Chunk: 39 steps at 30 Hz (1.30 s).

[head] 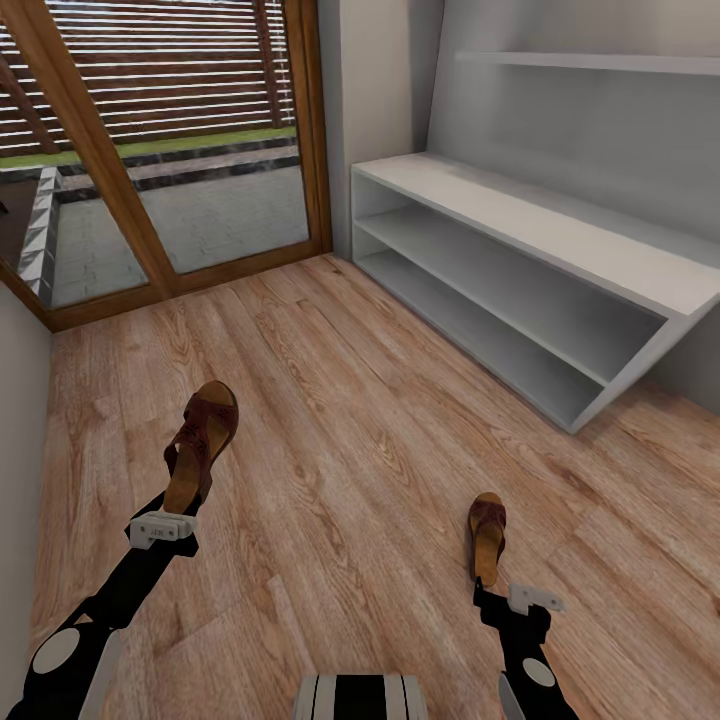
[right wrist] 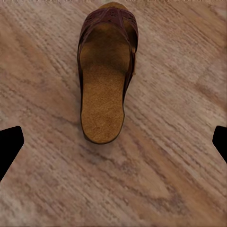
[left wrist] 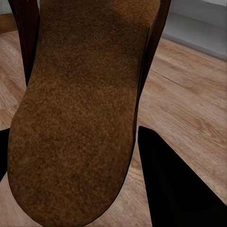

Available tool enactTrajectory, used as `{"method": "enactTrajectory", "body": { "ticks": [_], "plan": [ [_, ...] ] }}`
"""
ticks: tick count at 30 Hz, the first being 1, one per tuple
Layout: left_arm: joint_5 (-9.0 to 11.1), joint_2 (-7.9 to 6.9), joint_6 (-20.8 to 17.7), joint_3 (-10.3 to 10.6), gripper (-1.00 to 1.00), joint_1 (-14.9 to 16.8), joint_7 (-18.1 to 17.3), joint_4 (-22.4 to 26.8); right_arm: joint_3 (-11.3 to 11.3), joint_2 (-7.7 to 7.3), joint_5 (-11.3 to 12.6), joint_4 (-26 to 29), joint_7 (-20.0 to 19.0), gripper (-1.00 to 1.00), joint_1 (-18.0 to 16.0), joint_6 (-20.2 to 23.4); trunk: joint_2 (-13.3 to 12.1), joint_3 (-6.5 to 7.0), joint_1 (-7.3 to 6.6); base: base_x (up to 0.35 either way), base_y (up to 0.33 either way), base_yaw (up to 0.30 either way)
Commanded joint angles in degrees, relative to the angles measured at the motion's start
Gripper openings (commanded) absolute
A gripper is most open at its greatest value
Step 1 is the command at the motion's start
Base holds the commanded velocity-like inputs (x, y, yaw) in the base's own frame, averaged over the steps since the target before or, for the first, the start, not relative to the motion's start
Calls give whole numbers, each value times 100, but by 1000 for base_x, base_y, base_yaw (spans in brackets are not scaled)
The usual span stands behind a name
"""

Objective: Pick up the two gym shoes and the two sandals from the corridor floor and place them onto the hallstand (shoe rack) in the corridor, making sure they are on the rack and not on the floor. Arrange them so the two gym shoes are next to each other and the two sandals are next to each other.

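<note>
In the head view the left gripper [head: 172, 515] holds a sandal [head: 203, 440] by its heel, lifted off the floor [head: 350, 430], toe pointing away from the robot. The right gripper [head: 500, 592] sits just behind the heel of the second sandal [head: 487, 535], which lies flat on the floor. The rack [head: 520, 290] stands at the right against the wall, its tiers and top bare, well apart from both sandals; a glass door [head: 180, 150] is at the far left. In the left wrist view the held sandal's tan footbed [left wrist: 80, 118] sits between the dark fingers [left wrist: 175, 189], which are closed against its sides. In the right wrist view the second sandal [right wrist: 106, 71] lies on the floor ahead, heel nearest, and the fingertips [right wrist: 9, 144] are spread wide, gripping nothing.
</note>
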<state>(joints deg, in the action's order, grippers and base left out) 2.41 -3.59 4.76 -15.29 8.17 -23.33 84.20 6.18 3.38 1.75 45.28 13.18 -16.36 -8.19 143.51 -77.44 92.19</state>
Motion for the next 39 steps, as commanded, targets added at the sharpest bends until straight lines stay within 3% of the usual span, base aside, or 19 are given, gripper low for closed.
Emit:
{"method": "enactTrajectory", "body": {
  "ticks": [1,12,16,21,30,39],
  "plan": [
    [-16,0,8,0,-100,0,0,0,3,-1,4,5,0,100,0,-1,0,0,0,0,0,0],
    [-38,-7,-47,-11,-100,38,27,0,47,-6,52,55,-17,100,9,-11,0,0,0,0,0,0],
    [-51,-7,-273,-10,-100,194,63,2,55,-7,53,75,-8,100,8,-15,0,0,0,0,0,0],
    [-43,-9,-859,-40,-100,382,118,56,54,-4,50,99,-8,100,17,-10,0,0,0,0,0,0],
    [-19,-14,-1104,-36,-100,452,107,112,59,-3,48,180,-6,100,36,-59,0,0,0,0,0,0],
    [8,-14,-1139,-83,-100,464,93,114,-58,-16,-266,260,-3,100,60,-259,0,0,0,0,0,0]
  ]
}}
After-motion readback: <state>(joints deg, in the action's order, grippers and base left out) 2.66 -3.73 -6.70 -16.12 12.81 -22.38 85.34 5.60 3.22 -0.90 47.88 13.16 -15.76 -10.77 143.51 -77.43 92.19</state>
